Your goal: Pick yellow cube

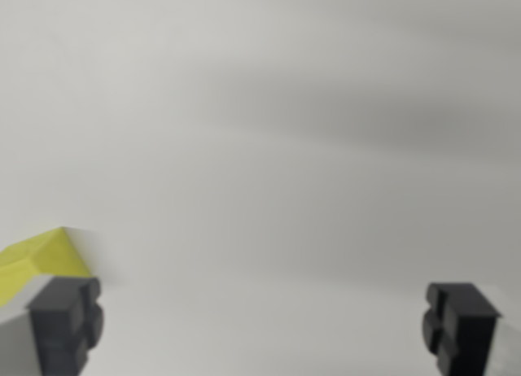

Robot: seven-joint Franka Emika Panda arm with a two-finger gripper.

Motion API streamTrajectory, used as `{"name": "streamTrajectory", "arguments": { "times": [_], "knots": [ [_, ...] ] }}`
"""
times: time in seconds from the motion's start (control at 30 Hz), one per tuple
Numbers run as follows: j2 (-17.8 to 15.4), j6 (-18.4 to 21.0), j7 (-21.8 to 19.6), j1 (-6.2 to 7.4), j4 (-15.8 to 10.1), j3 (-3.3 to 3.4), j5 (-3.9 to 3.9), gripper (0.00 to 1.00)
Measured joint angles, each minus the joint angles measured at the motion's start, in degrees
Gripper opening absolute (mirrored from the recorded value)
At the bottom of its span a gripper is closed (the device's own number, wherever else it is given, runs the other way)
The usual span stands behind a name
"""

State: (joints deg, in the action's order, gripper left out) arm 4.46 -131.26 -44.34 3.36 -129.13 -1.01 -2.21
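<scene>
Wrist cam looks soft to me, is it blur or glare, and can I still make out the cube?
Wrist view: soft all over, blur rather than glare; grey shadow bands cross the white surface; yellow cube readable at the left edge, partly behind the left fingertip; gripper open.

Yellow cube (pixel 37 262) — dark grey gripper (pixel 264 323) — white surface (pixel 269 148).

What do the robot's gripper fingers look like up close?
The gripper has two fingers, one at each bottom corner of the wrist view. Their tips are dark grey, almost black, blocky pads with grooves and notched edges. Behind each pad, the finger is pale grey. No cables or markings show. The picture is a little blurry.
</scene>
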Motion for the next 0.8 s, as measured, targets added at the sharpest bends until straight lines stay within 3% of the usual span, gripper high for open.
{"name": "streamTrajectory", "arguments": {
  "times": [0.8],
  "knots": [
    [-0.6, -8.0, 0.3, 4.77, -8.1, -0.01, 0.36, 1.00]
  ]
}}
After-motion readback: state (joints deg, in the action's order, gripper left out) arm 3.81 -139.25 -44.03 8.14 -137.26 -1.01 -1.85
